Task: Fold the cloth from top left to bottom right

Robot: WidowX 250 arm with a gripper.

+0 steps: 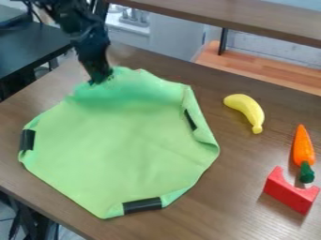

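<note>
Pincer: it is at the upper left part of the view, at the far edge of the cloth, and my pincer [102,79] touches the green fabric there. It is closed and holding the fabric.
Arm: my black arm [81,28] comes from the top left of the view and slants down to the cloth.
Green cloth: the cloth [122,140] lies on the brown tabletop [232,201], in the middle and left of the view. Most of it is spread open, but its far part is raised and wrinkled, just beside my pincer.
Black strips: one left strip [27,140] is at the left edge of the cloth, one near strip [142,205] is at the bottom edge, and one right strip [190,119] is at the upper right edge, where the fabric curls inward.
Yellow banana: the banana [249,110] lies to the right of the cloth, apart from it.
Carrot: the orange carrot [303,147] lies near the right side of the view, its green end towards the red block.
Red block: the block [290,191], with a curved hollow, is at the lower right, just beside the carrot's green end.
</note>
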